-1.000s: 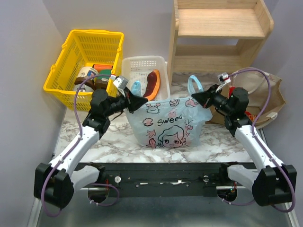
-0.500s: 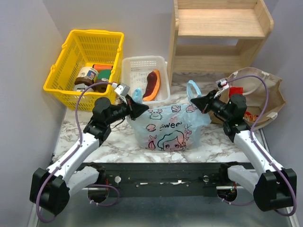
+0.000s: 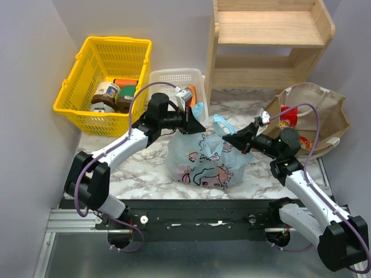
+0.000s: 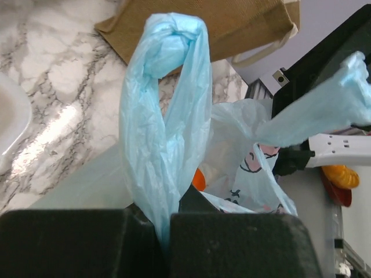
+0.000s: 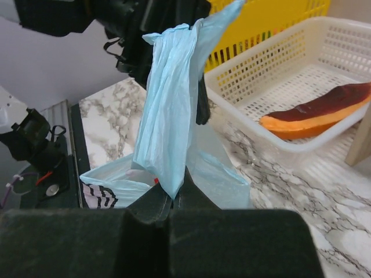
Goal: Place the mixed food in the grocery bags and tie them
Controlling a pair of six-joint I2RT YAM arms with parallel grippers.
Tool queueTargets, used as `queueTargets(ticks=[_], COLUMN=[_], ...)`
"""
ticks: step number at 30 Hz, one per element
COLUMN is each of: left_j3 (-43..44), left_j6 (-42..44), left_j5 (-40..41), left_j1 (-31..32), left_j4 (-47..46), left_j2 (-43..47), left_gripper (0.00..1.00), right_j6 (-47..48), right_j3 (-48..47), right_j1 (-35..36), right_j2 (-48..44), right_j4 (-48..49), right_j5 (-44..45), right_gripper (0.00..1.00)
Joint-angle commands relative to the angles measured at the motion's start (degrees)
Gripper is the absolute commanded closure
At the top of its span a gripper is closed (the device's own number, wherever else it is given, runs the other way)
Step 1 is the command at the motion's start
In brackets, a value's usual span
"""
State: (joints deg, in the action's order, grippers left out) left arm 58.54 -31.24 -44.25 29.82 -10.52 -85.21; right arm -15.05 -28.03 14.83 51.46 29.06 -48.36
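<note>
The light-blue cartoon-print grocery bag (image 3: 204, 165) sits crumpled mid-table. My left gripper (image 3: 199, 125) is shut on its left handle (image 4: 166, 110), a twisted loop rising from the jaws (image 4: 165, 229). My right gripper (image 3: 228, 139) is shut on the other handle (image 5: 171, 110), pinched at the fingertips (image 5: 174, 202). Both grippers hang close together above the bag's mouth. Something orange (image 4: 199, 180) shows inside the bag. The tan-brown bag (image 3: 317, 119) lies at the right, a red packet (image 3: 288, 116) in its mouth.
A yellow mesh basket (image 3: 93, 63) with jars stands at the back left. Beside it is a white slotted tray (image 3: 174, 78) holding the purple-and-orange wedge (image 5: 324, 109). A wooden shelf (image 3: 269, 46) rises at the back right.
Both grippers have drawn inward over the bag, carrying the handles toward each other. The left arm reached furthest, to the right. The bag has slackened and bunched lower.
</note>
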Motion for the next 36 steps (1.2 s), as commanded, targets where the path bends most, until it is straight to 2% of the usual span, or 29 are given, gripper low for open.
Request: queueTargets(ticks=[1,3,4,6,7,8,10,16,23,28,30,36], left_j3=[4.82,6.83,7.72,9.3,9.57,10.01,9.75,8.08,6.85,6.14,6.06,6.23], left_j6=[3.55,7.58,12.82,17.51,23.02,25.85,30.44,38.53,37.92,37.66,37.75,37.4], left_j5=[-4.97,-4.45,-3.83,-3.91,-6.35,-8.12,-10.32,-12.52,-15.17,-14.81,-14.64,-14.9], left_j1=[0.94,0.94,0.85,0.76,0.76,0.76,0.67,-1.52,-1.79,-1.87,-1.87,-1.87], left_j4=[7.79,14.52,17.35,24.19,26.41,28.78,33.54,39.17,37.59,37.07,36.98,36.89], left_j2=[-0.57,-0.14,0.48,1.36,2.23,2.76,4.77,8.13,9.1,9.97,10.06,9.36], left_gripper=[1.0,1.0,1.0,1.0,1.0,1.0,1.0,1.0,1.0,1.0,1.0,1.0], right_j6=[4.15,3.19,3.1,5.45,6.25,8.0,8.37,8.01,10.74,8.29,8.19,7.85], right_j3=[-0.27,-2.19,-3.51,-9.28,-10.97,-13.08,-17.47,-26.62,-37.96,-44.3,-44.13,-42.63], right_j1=[1.08,1.08,1.08,0.99,0.82,0.64,-0.41,-5.42,-12.88,-14.39,-14.3,-13.25], right_j2=[-0.84,-1.01,-0.66,0.56,1.09,1.62,3.03,7.85,18.82,26.84,27.37,26.93], right_j4=[-1.63,-5.49,-7.24,-15.67,-18.05,-22.68,-25.01,-25.19,-24.93,-25.28,-25.28,-25.37], right_j5=[-2.54,-0.17,0.1,0.63,0.98,1.68,1.42,-2.88,-23.15,-35.47,-38.2,-38.04], right_gripper=[0.9,0.79,0.6,0.33,0.12,0.06,0.0,0.0,0.0,0.0,0.0,0.0])
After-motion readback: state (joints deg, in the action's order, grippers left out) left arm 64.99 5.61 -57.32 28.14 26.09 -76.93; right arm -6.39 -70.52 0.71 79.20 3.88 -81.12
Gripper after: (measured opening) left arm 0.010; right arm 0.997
